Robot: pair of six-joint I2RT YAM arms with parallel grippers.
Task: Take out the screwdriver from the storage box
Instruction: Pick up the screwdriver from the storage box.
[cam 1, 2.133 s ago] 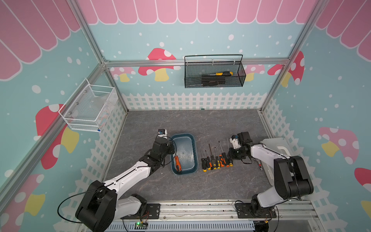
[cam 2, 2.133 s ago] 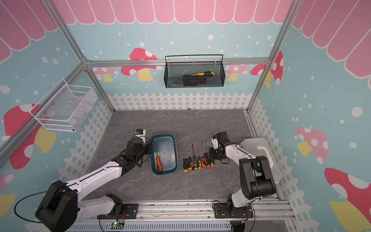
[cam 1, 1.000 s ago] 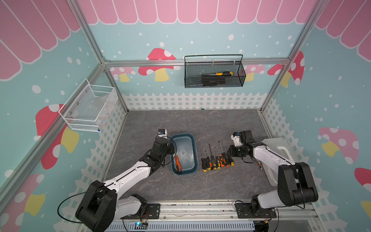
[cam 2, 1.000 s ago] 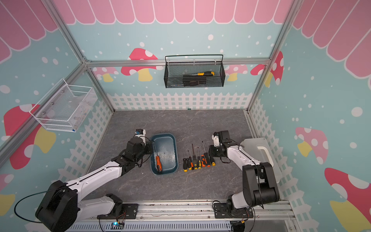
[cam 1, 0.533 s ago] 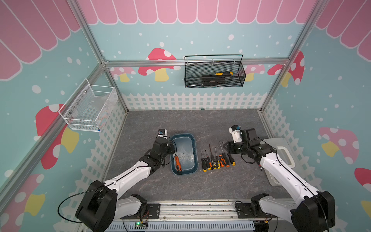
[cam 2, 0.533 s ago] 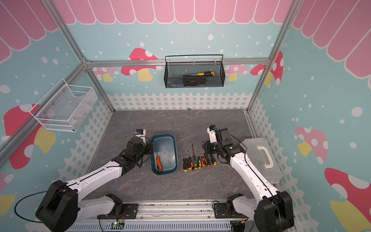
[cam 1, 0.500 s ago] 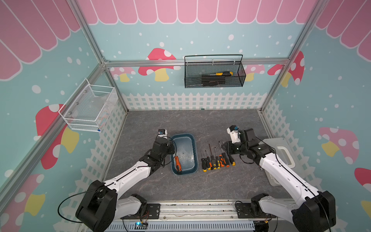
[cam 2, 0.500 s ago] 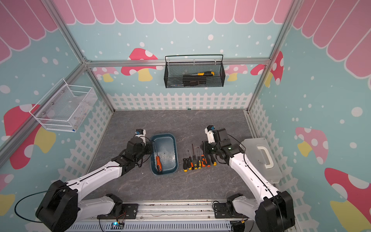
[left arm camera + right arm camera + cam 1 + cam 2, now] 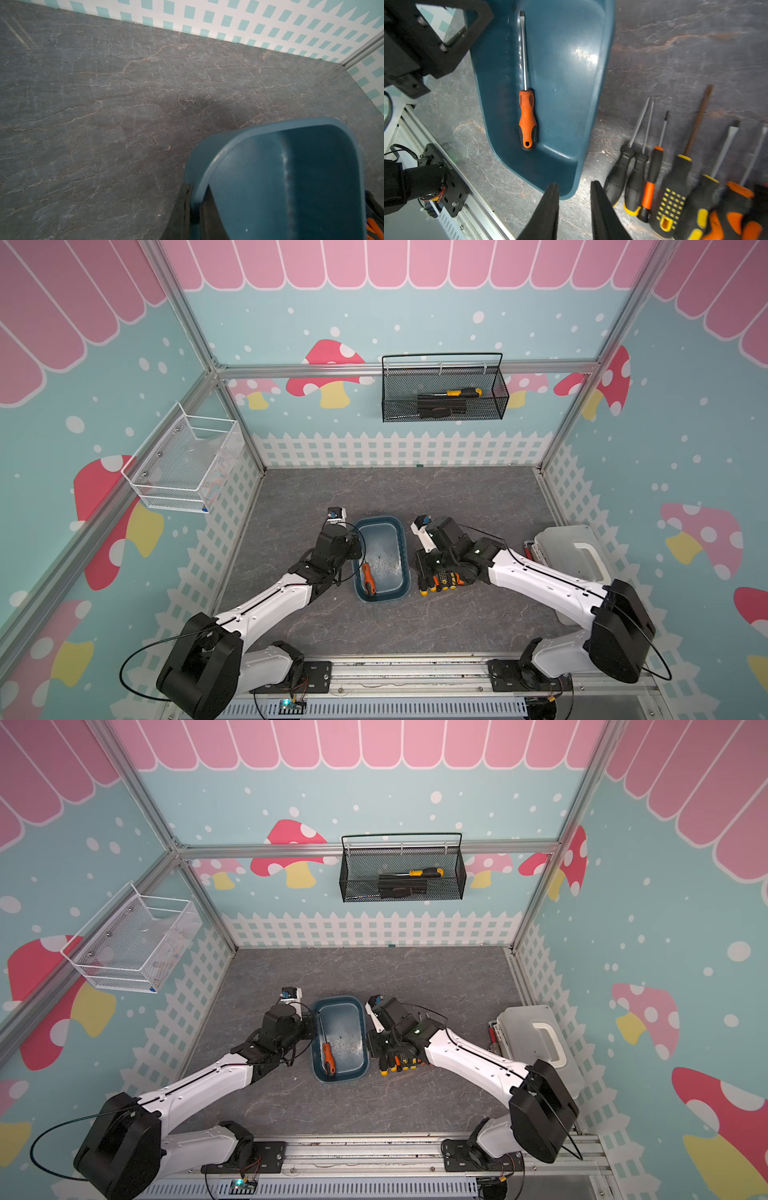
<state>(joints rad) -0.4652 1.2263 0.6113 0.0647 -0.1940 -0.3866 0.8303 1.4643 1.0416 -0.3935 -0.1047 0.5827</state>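
The dark teal storage box (image 9: 400, 531) (image 9: 362, 1019) sits mid-table. Inside it, along its left wall, lies an orange-and-black-handled screwdriver (image 9: 368, 578) (image 9: 328, 1057) (image 9: 527, 118), shaft pointing to the back. My left gripper (image 9: 355, 548) (image 9: 195, 199) is shut on the box's left rim (image 9: 270, 126), one finger inside and one outside. Just right of the box hangs my right gripper (image 9: 420, 572) (image 9: 574, 185), above the table by the box's front right corner (image 9: 571, 187). It is open a little and holds nothing.
Several screwdrivers (image 9: 440, 583) (image 9: 675, 176) lie in a row on the table right of the box, partly under my right wrist. A white lidded case (image 9: 569, 556) stands at the right edge. A black mesh basket (image 9: 444, 393) and a white wire basket (image 9: 183, 464) hang on the walls.
My right arm has swung left from the far end of the screwdriver row to beside the box, and its jaws have parted slightly. The left arm and the box have not moved.
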